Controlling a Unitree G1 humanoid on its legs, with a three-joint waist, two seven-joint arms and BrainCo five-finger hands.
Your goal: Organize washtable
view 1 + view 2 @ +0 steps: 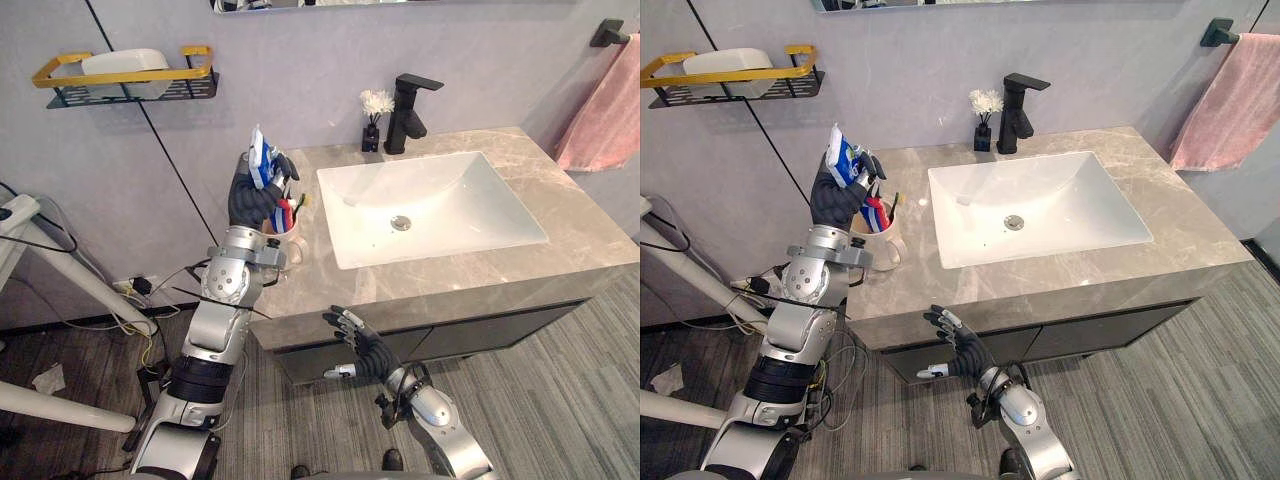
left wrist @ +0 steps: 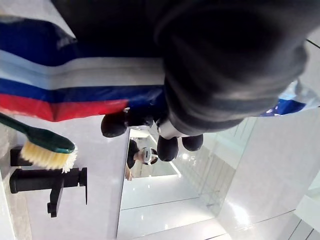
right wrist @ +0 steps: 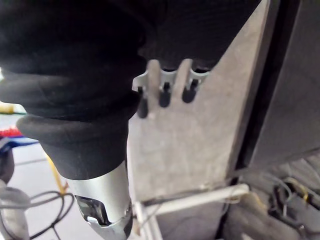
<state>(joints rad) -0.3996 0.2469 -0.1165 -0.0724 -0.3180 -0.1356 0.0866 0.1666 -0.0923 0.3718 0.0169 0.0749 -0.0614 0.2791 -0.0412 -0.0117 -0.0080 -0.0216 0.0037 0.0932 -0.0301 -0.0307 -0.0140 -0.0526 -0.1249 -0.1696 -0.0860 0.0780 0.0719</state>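
Observation:
My left hand (image 1: 252, 199) is shut on a blue, white and red toothpaste tube (image 1: 262, 163), held upright over a beige cup (image 1: 287, 243) at the left end of the washtable (image 1: 450, 270). The tube's lower end is at the cup's mouth, beside a toothbrush (image 1: 297, 205) that stands in the cup. In the left wrist view the tube (image 2: 75, 80) lies across my curled fingers (image 2: 170, 145), with the green-handled toothbrush (image 2: 45, 147) close by. My right hand (image 1: 362, 345) hangs open below the counter's front edge, fingers (image 3: 162, 92) straight and holding nothing.
A white sink (image 1: 430, 205) fills the counter's middle, with a black faucet (image 1: 408, 112) and a small vase of white flowers (image 1: 374, 115) behind it. A gold-and-black wall shelf (image 1: 125, 80) carries a white dish at upper left. A pink towel (image 1: 605, 105) hangs at right.

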